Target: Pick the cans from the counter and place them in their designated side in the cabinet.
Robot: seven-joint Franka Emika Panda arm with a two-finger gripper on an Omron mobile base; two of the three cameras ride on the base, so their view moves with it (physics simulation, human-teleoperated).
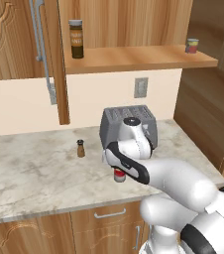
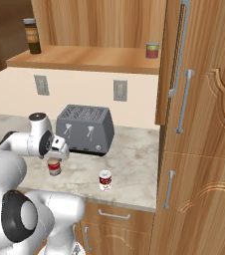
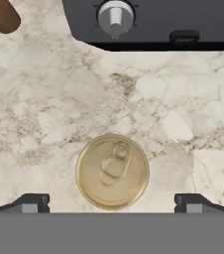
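- Cabinet (image 2: 104, 30): one, its single plank shelf carrying two items, a tall dark jar (image 1: 76, 38) at one end and a greenish-yellow and red can (image 2: 152, 50) at the other.
- Worktop (image 1: 29, 173): one, carrying everything below.
- Toaster (image 2: 84, 129): one, grey, sitting at the back.
- Tool (image 3: 112, 203): one, hanging directly over the red-label can, fingers spread wide to either side, gripping nothing.
- Cans: two, both standing on the worktop. Red-label can (image 2: 54, 167) sitting under the tool; red-and-white can (image 2: 105, 180) standing near the front edge.
- Brown shaker (image 1: 80, 148): one, standing apart.
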